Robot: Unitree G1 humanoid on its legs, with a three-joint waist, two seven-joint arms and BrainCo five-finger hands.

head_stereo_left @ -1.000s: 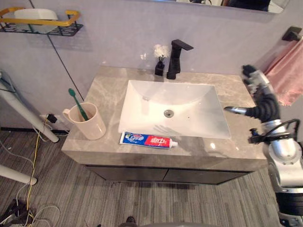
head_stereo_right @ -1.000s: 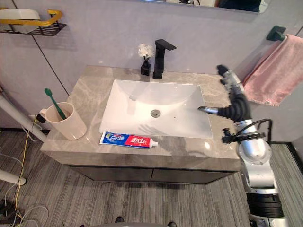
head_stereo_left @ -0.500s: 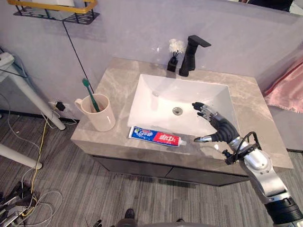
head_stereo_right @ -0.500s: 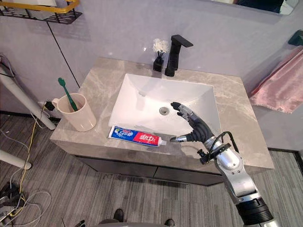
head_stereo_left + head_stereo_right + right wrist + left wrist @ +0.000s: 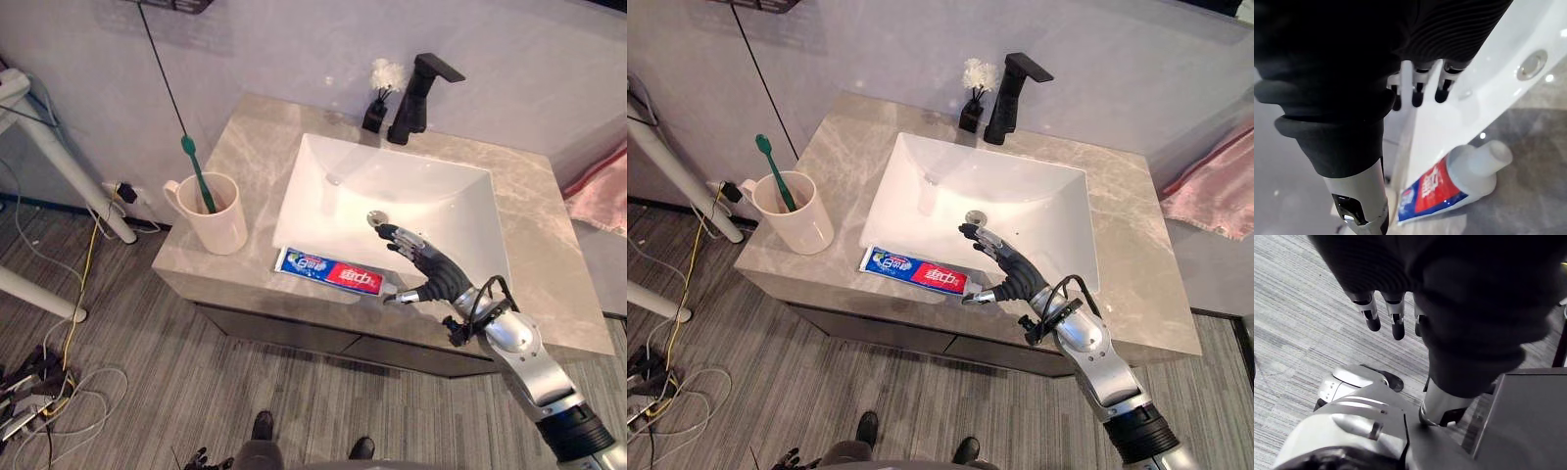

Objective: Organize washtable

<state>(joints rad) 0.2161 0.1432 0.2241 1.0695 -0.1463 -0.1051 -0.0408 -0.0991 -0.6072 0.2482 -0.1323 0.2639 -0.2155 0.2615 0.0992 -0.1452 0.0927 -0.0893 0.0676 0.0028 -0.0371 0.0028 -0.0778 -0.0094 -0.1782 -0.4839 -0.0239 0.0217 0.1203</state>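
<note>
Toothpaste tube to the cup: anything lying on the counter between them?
Nothing. In the left eye view, the stretch of counter between the toothpaste tube and the cup is bare stone.

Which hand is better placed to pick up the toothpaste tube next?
Right. The right hand hovers open just beside the cap end of the toothpaste tube at the counter front, while the left hand hangs low over the floor.

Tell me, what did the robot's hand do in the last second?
The right hand came down from up by the pink towel to the front edge of the sink, open, close beside the toothpaste cap, holding nothing. The toothpaste, the cup and its toothbrush stayed put. The left hand hangs low, open.
</note>
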